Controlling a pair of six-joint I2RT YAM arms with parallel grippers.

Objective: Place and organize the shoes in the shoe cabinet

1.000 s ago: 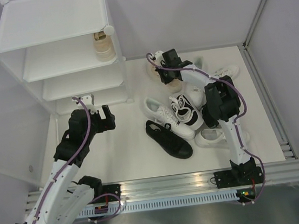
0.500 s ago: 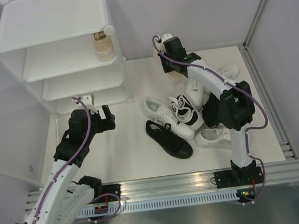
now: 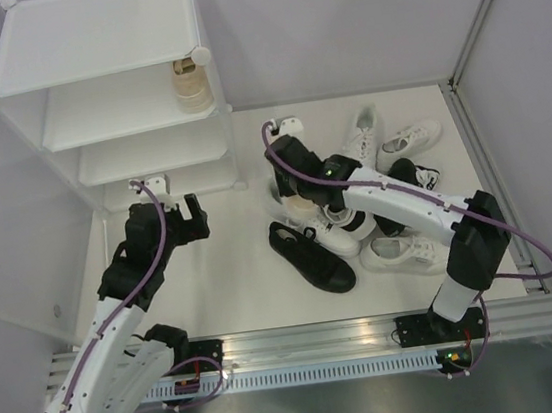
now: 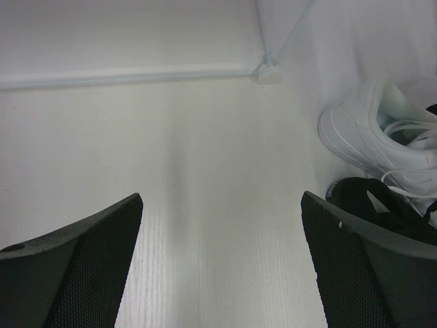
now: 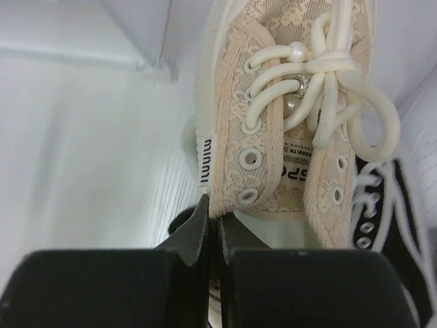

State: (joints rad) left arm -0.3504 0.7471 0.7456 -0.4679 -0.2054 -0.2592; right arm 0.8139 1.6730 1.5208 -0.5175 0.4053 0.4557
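My right gripper [image 3: 297,186] is shut on the collar edge of a beige lace-up shoe [image 3: 302,207], which hangs over the left side of the shoe pile. The right wrist view shows the jaws [image 5: 213,205] pinching the beige shoe's [image 5: 293,102] rim by the top eyelets. Another beige shoe [image 3: 192,84] stands on a shelf of the white shoe cabinet [image 3: 113,106] at the back left. My left gripper [image 3: 177,206] is open and empty in front of the cabinet's bottom tier, over bare floor [image 4: 222,198].
On the floor lie a white shoe [image 3: 321,231], a black shoe [image 3: 310,256], a black-and-white shoe [image 3: 358,215] and more white shoes [image 3: 402,251] [image 3: 360,136] [image 3: 414,136]. The cabinet's frosted door [image 3: 8,239] stands swung open at the left. A cabinet foot connector [image 4: 268,72] is ahead of the left gripper.
The right arm has swung from the back of the table forward and left, carrying the beige shoe over the pile. The left arm has barely moved.
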